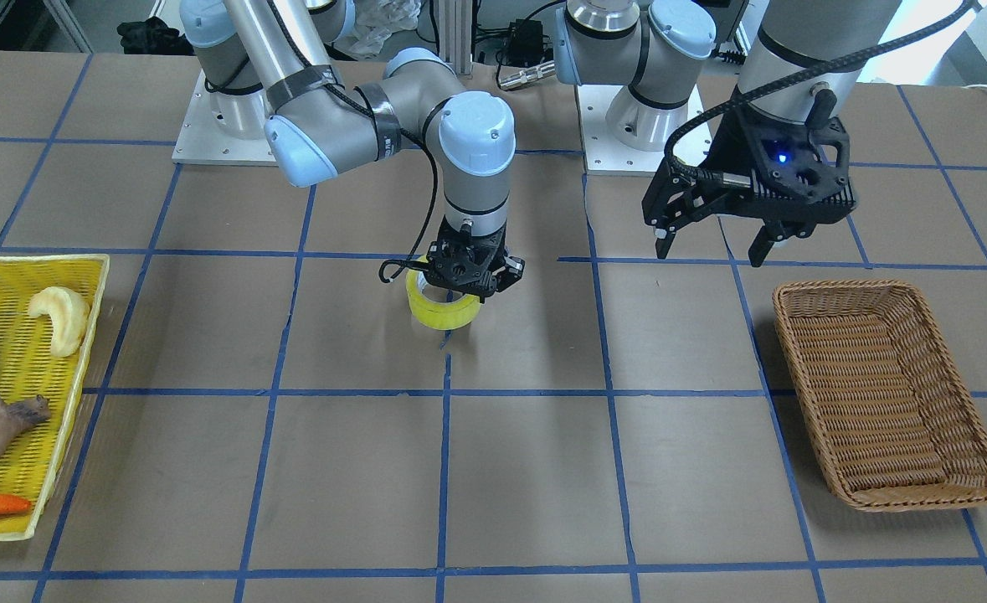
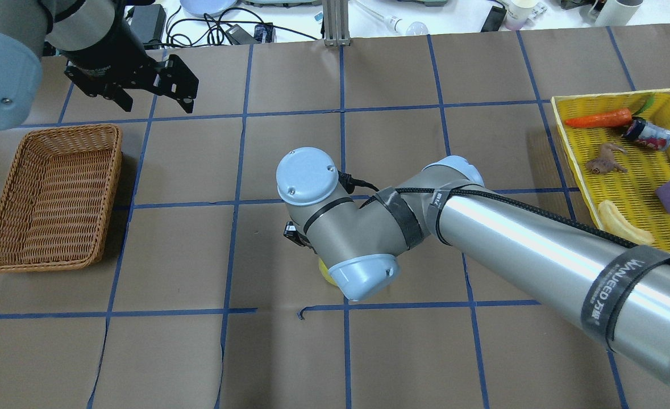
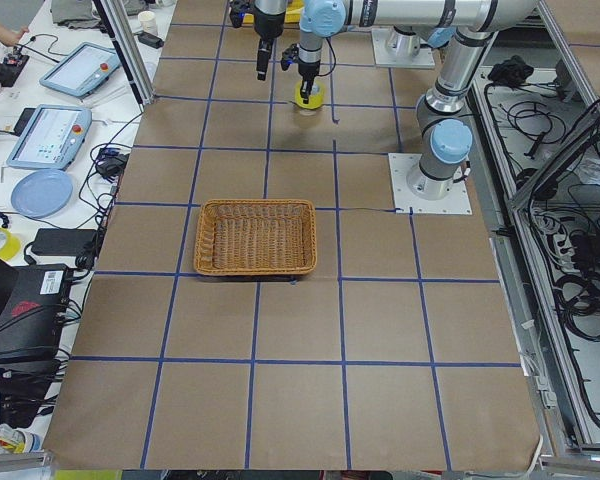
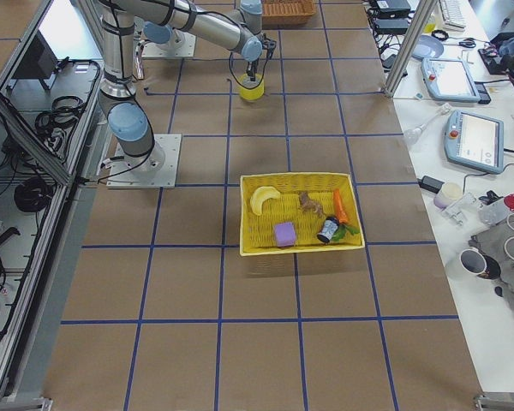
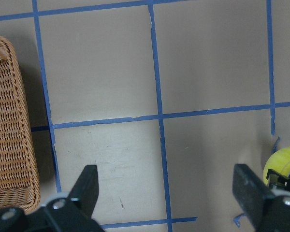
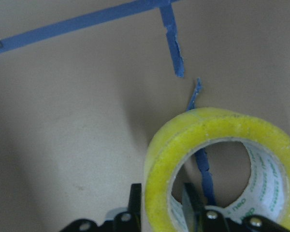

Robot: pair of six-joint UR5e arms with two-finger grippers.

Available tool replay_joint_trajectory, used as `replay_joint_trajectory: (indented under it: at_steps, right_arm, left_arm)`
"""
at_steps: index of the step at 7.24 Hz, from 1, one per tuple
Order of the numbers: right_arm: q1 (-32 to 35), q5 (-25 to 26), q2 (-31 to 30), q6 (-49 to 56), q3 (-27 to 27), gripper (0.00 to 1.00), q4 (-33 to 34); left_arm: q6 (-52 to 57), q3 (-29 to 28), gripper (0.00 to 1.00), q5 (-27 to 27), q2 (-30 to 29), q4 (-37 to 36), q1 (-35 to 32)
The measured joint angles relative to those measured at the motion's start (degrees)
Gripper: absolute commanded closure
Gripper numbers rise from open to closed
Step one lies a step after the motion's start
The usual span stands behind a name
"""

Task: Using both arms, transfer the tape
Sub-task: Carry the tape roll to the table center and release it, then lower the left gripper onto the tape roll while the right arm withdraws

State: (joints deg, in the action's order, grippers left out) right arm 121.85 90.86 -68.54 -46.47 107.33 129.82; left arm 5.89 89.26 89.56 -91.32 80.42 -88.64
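Note:
The yellow tape roll with a white printed core sits at the table's middle. It also shows in the right wrist view and at the edge of the left wrist view. My right gripper points down and is opening around the roll's wall, one finger inside the core and one outside. In the overhead view the right wrist hides all but a sliver of the tape. My left gripper hangs open and empty above the table, apart from the tape, near the wicker basket.
A brown wicker basket lies below the left gripper, also in the overhead view. A yellow tray on the right arm's side holds a pale banana-like piece, a toy animal, a carrot, a purple block and a can.

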Motion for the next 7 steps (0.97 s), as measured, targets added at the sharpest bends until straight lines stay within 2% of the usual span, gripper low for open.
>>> replay_joint_trajectory:
  at_steps: [1,2,4,5,7]
  right_arm:
    - [0.1,0.2,0.2,-0.2,0.3,0.09,0.2]
    - [-0.1,0.2,-0.1,-0.1,-0.2,0.03,0.0]
    - [-2.6,0.2,-3.0,2.2,-3.2,0.02,-2.6]
    - [-5.1,0.1,-5.4,5.1,-5.9,0.00,-7.8]
    - [-12.2,0.2,-9.5,15.2,-14.2,0.00,-22.2]
  left_arm:
    - [0.0,0.0,0.00,0.0,0.0,0.0,0.0]
    - [0.0,0.0,0.00,0.1,0.0,0.0,0.0]
    - [-0.1,0.1,0.00,0.1,0.0,0.1,-0.1]
    - [-0.5,0.6,0.00,0.0,0.1,0.2,-0.3]
    - [-1.1,3.4,0.00,-0.3,0.4,0.0,-1.3]
